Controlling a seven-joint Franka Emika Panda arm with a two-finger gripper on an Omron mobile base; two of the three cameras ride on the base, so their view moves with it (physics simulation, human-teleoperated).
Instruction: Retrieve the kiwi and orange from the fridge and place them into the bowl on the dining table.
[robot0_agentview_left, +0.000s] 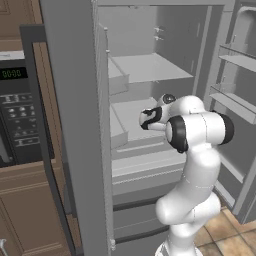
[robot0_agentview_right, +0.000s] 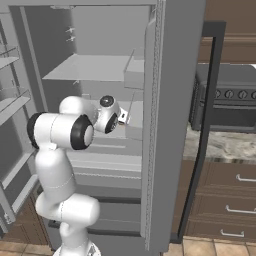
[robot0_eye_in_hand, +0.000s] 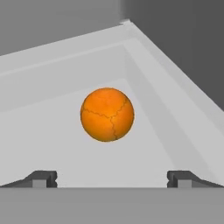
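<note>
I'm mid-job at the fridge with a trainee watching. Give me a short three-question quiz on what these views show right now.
1. True or false: the tool is shut on the orange.
2. What does the orange rest on? A) the dining table B) a pale grey shelf inside the fridge C) the floor
3. Fill in: both fridge doors stand ____.

Key: 1 false, the fingertips stand wide apart, short of the fruit. 2 B. 3 open.
</note>
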